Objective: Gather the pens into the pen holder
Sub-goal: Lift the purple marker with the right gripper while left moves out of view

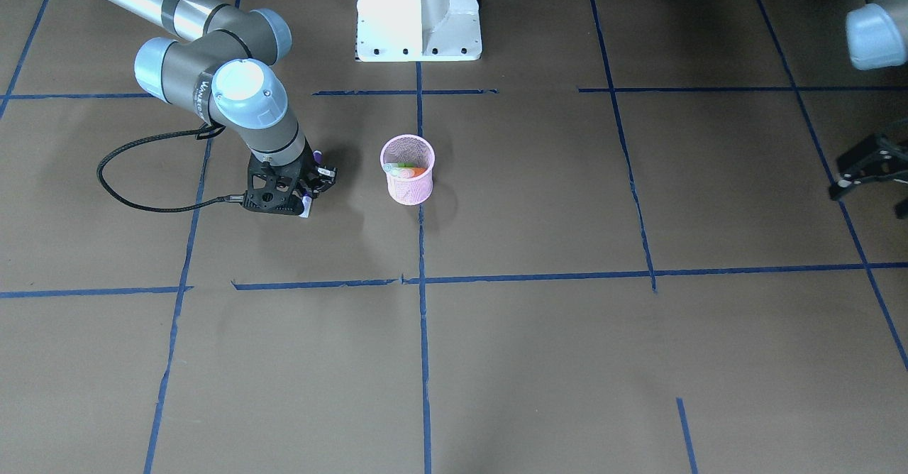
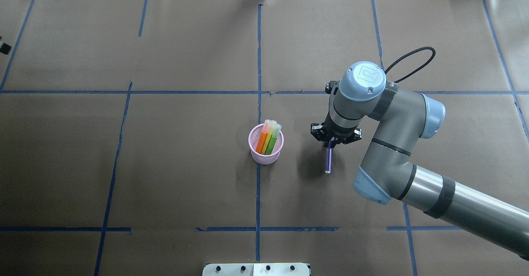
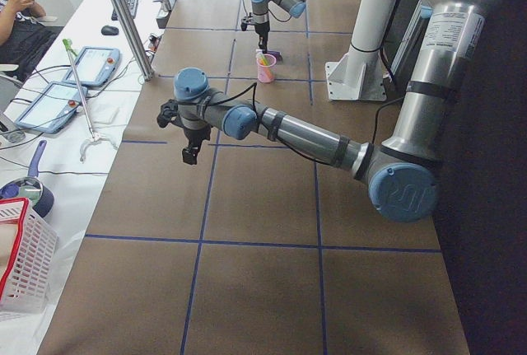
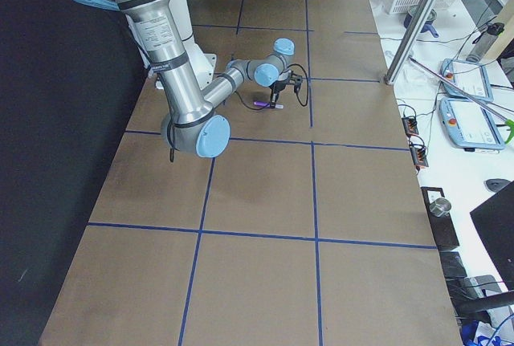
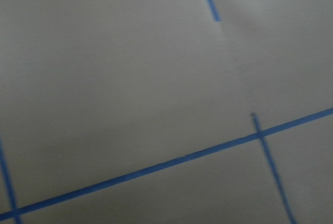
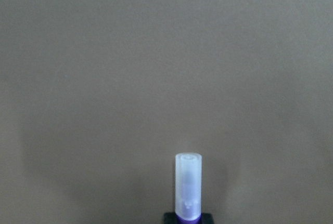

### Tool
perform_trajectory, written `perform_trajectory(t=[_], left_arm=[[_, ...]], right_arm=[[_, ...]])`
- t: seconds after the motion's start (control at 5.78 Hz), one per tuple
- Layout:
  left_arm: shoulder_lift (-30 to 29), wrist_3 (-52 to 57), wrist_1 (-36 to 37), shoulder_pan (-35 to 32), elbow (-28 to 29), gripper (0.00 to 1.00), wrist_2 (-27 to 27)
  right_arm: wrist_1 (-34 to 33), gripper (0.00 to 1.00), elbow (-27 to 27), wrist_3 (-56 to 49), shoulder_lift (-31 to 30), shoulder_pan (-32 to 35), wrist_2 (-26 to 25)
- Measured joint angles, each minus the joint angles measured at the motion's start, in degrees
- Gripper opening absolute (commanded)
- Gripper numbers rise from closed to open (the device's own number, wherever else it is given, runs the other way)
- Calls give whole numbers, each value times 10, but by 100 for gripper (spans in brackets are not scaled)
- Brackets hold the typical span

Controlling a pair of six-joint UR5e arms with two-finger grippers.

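The pink mesh pen holder [image 2: 264,157] stands upright at the table's middle, also in the front view [image 1: 410,189]. An orange pen [image 2: 261,140], a yellow-green one and a green pen [image 2: 273,143] lean inside it, pale caps up. My right gripper [image 2: 330,143] is to the holder's right, pointing down, shut on the purple pen [image 2: 328,160] low at the table. The pen's pale cap [image 6: 188,185] sticks out away from the robot. My left gripper [image 1: 869,176] hangs far off at the table's left end, open and empty.
The white robot pedestal [image 1: 418,13] stands at the table's rear middle. Blue tape lines grid the brown table [image 2: 186,185]. A black cable [image 1: 128,183] loops from the right wrist. A metal post [image 3: 123,17], tablets and a person are beyond the far table edge.
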Motion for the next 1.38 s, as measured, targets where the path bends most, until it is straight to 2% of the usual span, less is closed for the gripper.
perform_trajectory(t=[0.35, 0.69, 1.04, 1.38], left_arm=[[4, 112, 4, -63, 105, 100, -11], [4, 148, 11, -90, 148, 100, -10], [1, 147, 39, -93, 153, 100, -6], [3, 138, 44, -89, 155, 100, -1]], right_arm=[[1, 0, 9, -4, 3, 22, -1], [0, 0, 36, -5, 7, 38, -22], [-1, 0, 87, -6, 10, 36, -88], [-1, 0, 118, -6, 37, 6, -181]])
